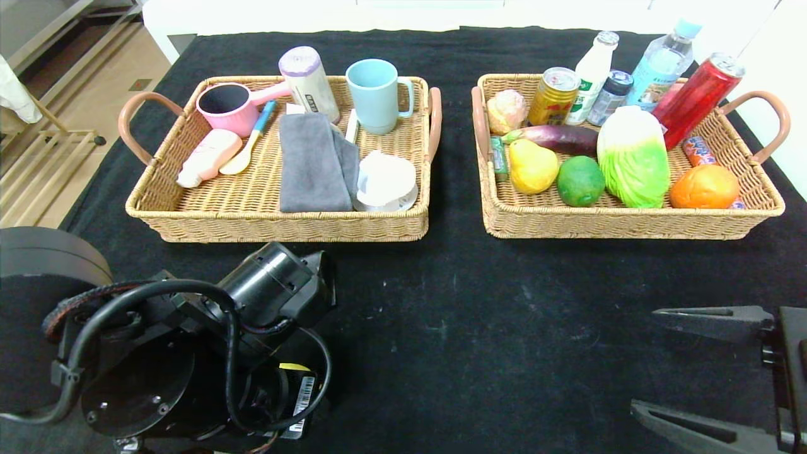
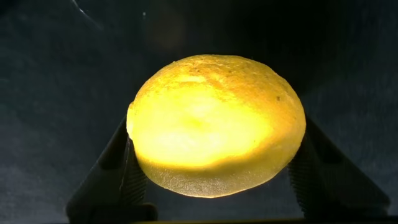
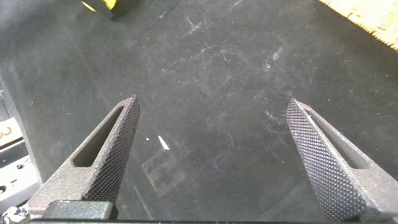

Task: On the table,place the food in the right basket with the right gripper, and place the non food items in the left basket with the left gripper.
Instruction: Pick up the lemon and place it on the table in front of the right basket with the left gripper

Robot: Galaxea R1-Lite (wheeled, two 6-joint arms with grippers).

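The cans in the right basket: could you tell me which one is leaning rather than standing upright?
The red can at the far right corner leans; the shorter gold can stands upright.

This looks like a staged test room for robot trials, not a lived-in kitchen or shop. The counter [image 1: 441, 296] is draped in a scuffed black cloth, and on it sit two matching wicker baskets, the left basket [image 1: 277, 221] filled with household goods and the right basket [image 1: 630, 221] with groceries, laid out like props. Behind the counter stands a plain white surface [image 1: 302, 16]. On the robot's left, pale wood-look flooring [image 1: 94, 82] runs past what may be a light wooden rack [image 1: 38, 157], though only part of it shows.
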